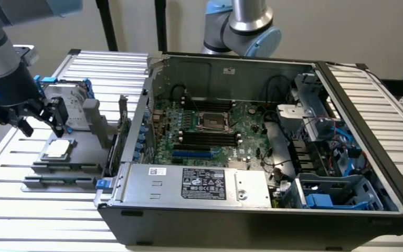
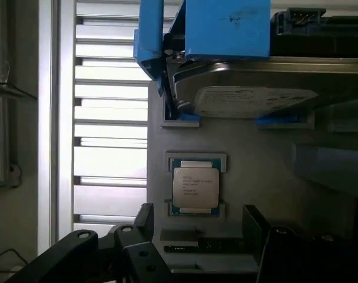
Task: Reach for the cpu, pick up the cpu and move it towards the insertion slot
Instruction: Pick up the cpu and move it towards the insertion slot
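One step underway: hovering just above cpu [image 1: 57, 148], claw [image 1: 44, 126] spread open, empty. Lying flat in grey holder [image 2: 261, 194], well apart from slot [image 1: 213, 121]. Not yet gripped, lifted or carried.

I see an open PC case [image 1: 257, 231] lying on a slatted table [image 1: 19, 215]. Inside it, a power supply [image 1: 201, 184] sits along the near wall. Black memory slots [image 1: 205, 139] and a blue card slot [image 1: 193, 155] lie on the board behind it. At the exterior view's left, a grey tray [image 1: 82, 152] bears an upright hard drive [image 1: 72, 105] in a blue bracket [image 2: 226, 26]. Two long dark sticks [image 1: 58, 168] lie at the tray's near end.
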Controlling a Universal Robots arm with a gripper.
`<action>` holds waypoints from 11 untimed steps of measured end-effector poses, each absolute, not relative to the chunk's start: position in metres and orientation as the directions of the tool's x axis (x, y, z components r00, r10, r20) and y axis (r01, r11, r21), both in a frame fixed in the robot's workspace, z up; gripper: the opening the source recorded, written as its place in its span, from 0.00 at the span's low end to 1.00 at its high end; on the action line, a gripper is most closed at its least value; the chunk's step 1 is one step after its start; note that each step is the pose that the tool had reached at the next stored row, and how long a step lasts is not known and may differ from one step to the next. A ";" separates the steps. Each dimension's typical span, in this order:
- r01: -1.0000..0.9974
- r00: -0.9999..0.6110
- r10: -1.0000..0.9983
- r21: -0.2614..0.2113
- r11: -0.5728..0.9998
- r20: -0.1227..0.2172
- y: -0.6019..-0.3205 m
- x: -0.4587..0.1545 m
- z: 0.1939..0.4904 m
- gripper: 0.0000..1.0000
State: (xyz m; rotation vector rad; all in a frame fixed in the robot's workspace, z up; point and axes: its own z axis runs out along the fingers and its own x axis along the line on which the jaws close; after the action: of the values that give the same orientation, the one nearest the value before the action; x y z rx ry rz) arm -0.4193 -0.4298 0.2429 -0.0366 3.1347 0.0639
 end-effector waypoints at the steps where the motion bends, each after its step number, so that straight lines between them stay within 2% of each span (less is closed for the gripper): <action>1: -0.023 -1.000 -0.023 0.041 0.999 -0.007 -0.430 -0.419 0.241 0.71; 11: -0.024 -1.000 -0.023 0.041 0.999 -0.009 -0.430 -0.419 0.223 0.71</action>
State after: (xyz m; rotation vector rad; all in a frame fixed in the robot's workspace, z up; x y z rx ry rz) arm -0.4193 -0.4299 0.2229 -0.0367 3.1320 0.0640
